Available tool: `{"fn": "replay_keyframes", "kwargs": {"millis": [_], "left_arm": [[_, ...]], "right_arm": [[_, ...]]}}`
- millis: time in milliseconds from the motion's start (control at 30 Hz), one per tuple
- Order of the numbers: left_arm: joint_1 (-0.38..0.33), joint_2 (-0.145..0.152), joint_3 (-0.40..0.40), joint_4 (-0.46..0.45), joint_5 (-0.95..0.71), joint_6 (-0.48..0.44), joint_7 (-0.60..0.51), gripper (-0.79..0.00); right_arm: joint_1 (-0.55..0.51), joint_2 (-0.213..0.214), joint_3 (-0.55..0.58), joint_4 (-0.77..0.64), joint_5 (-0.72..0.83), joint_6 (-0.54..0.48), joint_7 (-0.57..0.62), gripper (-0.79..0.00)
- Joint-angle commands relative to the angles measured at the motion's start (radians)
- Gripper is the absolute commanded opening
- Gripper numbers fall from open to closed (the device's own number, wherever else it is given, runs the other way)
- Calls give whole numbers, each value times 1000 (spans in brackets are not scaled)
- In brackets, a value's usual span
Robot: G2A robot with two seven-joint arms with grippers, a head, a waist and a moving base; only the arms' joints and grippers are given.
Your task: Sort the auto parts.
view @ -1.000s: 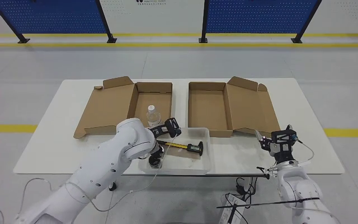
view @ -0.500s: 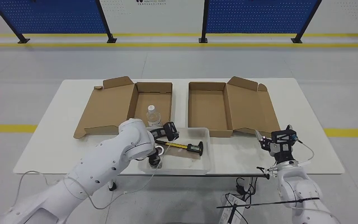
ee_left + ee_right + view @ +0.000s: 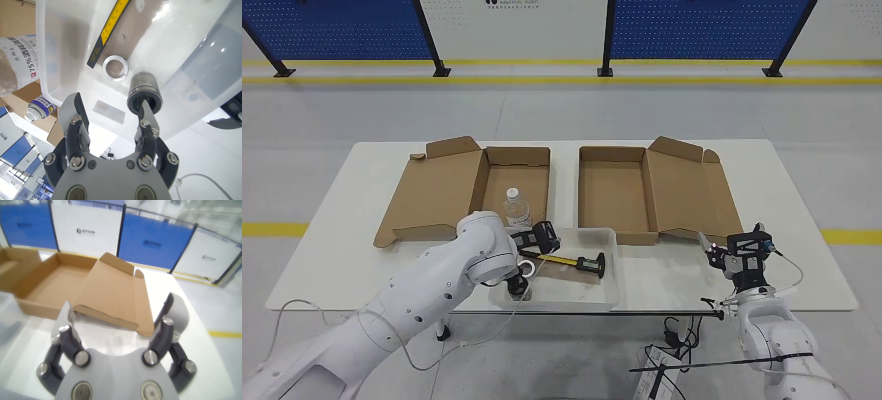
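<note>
A clear plastic bin at the table's front holds a yellow and black caliper, a silver ring and a dark steel cylindrical bearing. My left gripper hangs open just above the bin's near end. One of its fingertips overlaps the bearing's open bore, while the other stands apart over the bin floor. In the top view the left arm covers the bin's left part, with the caliper showing beside it. My right gripper is open and holds nothing, high over the table's right front.
Two open cardboard boxes lie behind the bin: the left box holds a clear bottle and a spray can, and the right box shows a bare floor. Bare tabletop lies around the right gripper.
The left arm's wrist has shifted slightly nearer and lower over the bin. The right arm has not moved.
</note>
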Motion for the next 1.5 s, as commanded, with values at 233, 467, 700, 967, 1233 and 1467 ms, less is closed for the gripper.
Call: {"fn": "replay_keyframes", "kwargs": {"millis": [233, 467, 700, 967, 1233, 1467], "left_arm": [[-5, -2, 20, 24, -22, -2, 2, -296], [-3, -4, 32, 28, -36, -1, 1, -332], [-9, -9, 52, 37, -58, -2, 2, -345], [-17, -21, 61, 66, -119, -7, 7, -376], [-25, -32, 69, 102, -160, -6, 18, -419], [-29, -41, 74, 144, -197, -13, 21, -462]], "right_arm": [[0, 0, 0, 0, 0, 0, 0, 0], [0, 0, 0, 0, 0, 0, 0, 0], [0, 0, 0, 0, 0, 0, 0, 0], [0, 0, 0, 0, 0, 0, 0, 0], [0, 0, 0, 0, 0, 0, 0, 0], [0, 0, 0, 0, 0, 0, 0, 0]]}}
